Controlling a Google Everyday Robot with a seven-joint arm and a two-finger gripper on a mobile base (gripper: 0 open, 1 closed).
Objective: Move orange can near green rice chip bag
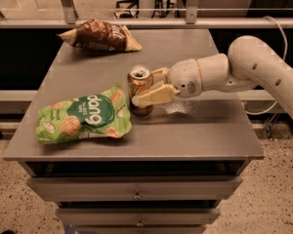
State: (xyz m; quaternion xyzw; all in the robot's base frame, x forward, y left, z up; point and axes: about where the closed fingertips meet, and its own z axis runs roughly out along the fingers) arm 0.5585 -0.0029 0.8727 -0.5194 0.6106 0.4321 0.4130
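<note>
The orange can point(138, 86) stands upright on the grey table point(205, 126), just right of the green rice chip bag point(84, 115), which lies flat at the front left. The can's base is very near the bag's right edge. My gripper point(149, 87) reaches in from the right on a white arm, and its tan fingers point(154, 95) are opening around the can's sides.
A brown-and-tan chip bag point(100, 35) lies at the table's back left. Drawers point(136, 195) sit below the front edge. A railing and a dark gap run behind the table. A cable point(282, 33) hangs at the right.
</note>
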